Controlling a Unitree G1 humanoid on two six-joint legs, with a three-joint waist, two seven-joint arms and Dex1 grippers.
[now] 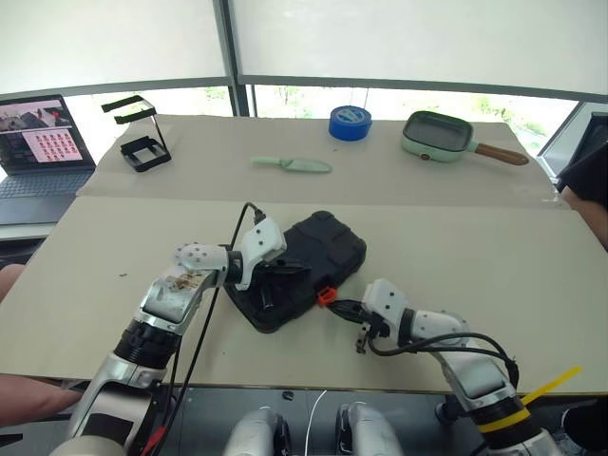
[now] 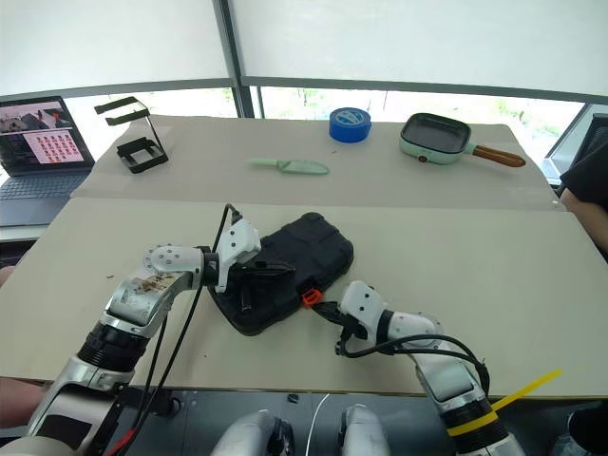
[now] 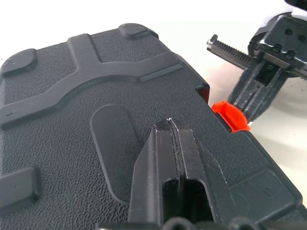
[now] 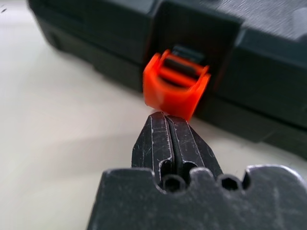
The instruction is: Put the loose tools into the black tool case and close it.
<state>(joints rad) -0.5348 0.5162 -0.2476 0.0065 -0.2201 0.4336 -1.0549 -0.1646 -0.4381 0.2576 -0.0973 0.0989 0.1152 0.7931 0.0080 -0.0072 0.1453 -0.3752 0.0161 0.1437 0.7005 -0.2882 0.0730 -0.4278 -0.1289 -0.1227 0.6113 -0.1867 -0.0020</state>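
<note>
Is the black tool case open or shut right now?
Shut: the black tool case lies with its lid down, shells meeting. Its orange latch sticks outward, so whether it is fastened cannot be told.

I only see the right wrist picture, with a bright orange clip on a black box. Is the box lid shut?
Observer: Yes. The black ribbed plastic tool case lies closed on the beige table.
Operator: Where's the other hand?
Observer: The left hand, fingers shut, presses down on the lid's top.
Operator: Is my hand grabbing the clip?
Observer: No. The right hand is shut, its tips right at the small orange latch, pushing rather than gripping, as far as I can tell.
Operator: Any tools left out?
Observer: A pale green knife and a big blue tape roll sit farther back.
</note>
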